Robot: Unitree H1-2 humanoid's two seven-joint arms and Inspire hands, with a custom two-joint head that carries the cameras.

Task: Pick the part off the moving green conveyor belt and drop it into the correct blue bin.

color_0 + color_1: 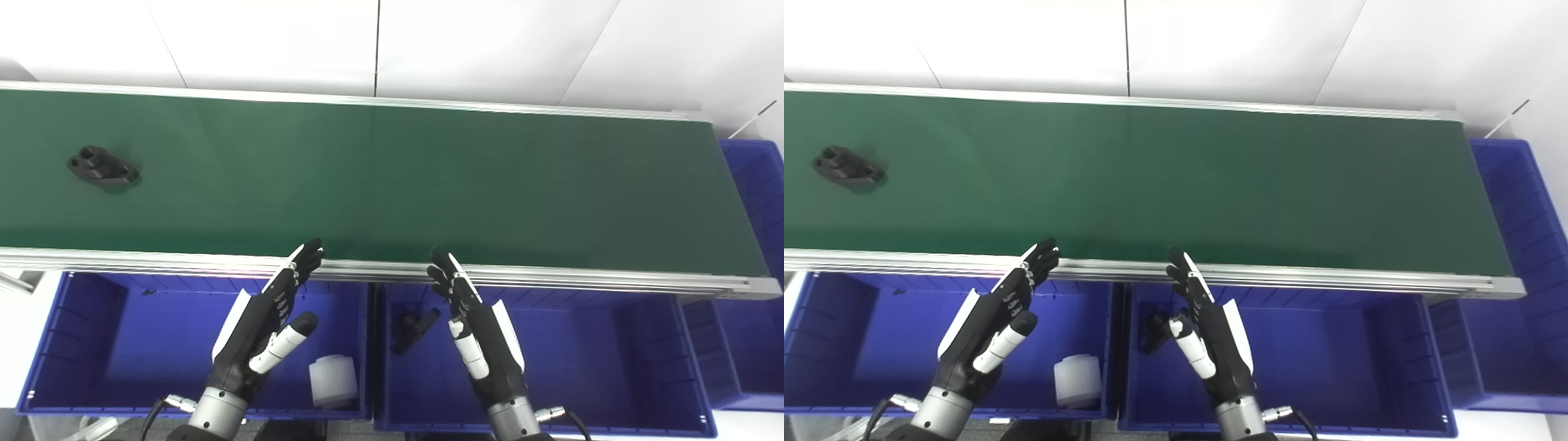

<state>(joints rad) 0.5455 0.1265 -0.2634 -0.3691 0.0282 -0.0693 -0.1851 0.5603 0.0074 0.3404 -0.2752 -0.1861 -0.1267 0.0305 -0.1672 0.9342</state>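
Note:
A black flanged part (102,167) lies at the far left of the green conveyor belt (392,184); it also shows in the right eye view (848,167). My left hand (266,324) is open and empty, held over the left blue bin (92,355), fingertips near the belt's front rail. My right hand (474,331) is open and empty over the middle blue bin (612,361), fingertips near the rail. Both hands are far from the part.
A white cylindrical part (332,381) sits in the left bin. A black part (413,327) lies in the middle bin. A third blue bin (756,196) stands at the belt's right end. An aluminium rail (551,278) edges the belt's front.

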